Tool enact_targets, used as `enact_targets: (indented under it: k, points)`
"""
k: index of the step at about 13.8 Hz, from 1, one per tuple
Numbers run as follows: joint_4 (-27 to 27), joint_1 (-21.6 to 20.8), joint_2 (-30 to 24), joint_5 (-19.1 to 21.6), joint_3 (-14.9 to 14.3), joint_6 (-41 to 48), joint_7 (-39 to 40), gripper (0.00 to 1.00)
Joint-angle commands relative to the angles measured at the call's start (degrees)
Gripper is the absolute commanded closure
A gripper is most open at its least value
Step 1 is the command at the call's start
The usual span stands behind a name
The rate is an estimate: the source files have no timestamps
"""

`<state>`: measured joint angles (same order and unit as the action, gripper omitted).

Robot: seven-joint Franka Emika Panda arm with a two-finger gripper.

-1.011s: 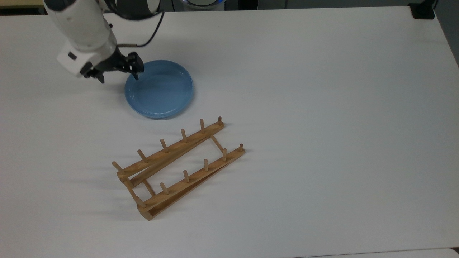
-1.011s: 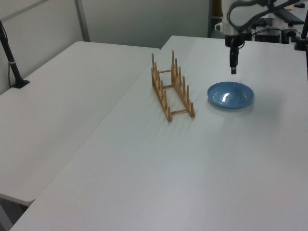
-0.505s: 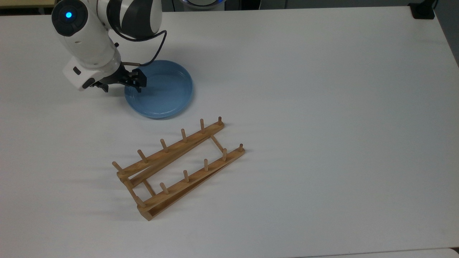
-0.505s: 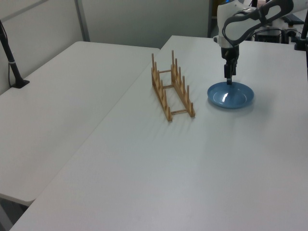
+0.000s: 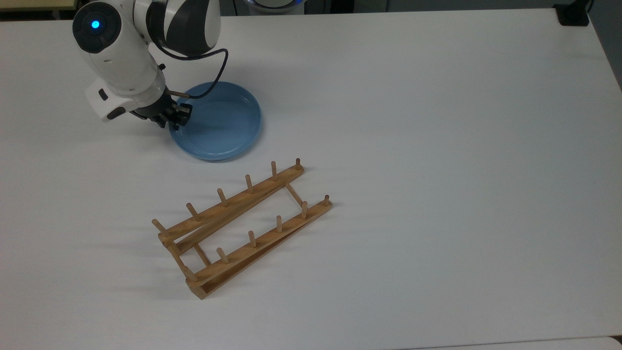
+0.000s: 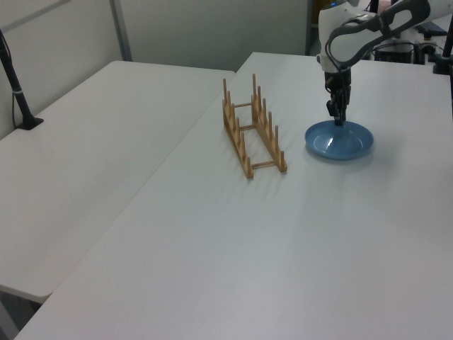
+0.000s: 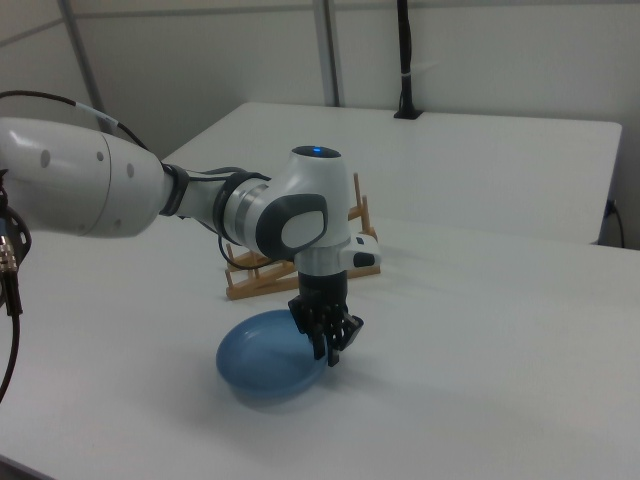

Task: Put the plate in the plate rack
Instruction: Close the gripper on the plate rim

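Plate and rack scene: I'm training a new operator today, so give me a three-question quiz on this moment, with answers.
1. True or false: the plate already stands between the pegs of the plate rack.
2. In the top view, where is the gripper? A) at the plate's left rim B) over the rack C) at the table's right edge
3. How many pegs stand on each rail of the rack?

Key: 1 false, the plate lies flat on the table. 2 A. 3 six.

The plate (image 5: 221, 121) (round, glossy light blue, raised rim) lies flat on the worktop (image 5: 437, 146). The plate rack (image 5: 243, 226), light-brown wood with upright pegs on two rails, stands apart from my plate, holding nothing.
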<state>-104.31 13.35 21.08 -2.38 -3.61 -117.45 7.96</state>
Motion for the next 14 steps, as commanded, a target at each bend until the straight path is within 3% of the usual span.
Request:
enact_targets:
  k: [1,4,7,14]
  points:
    - [-0.54,-0.16,0.27,0.62,0.27,-1.29,-1.72,0.74]
    - [-0.89,-0.34,0.45,0.71,0.36,-2.07,-1.72,0.80]
    - [-1.42,-0.51,0.62,0.62,0.36,-3.57,-1.64,1.00]
    - [-0.10,-0.25,-3.15,0.80,0.79,-2.52,-1.29,1.00]
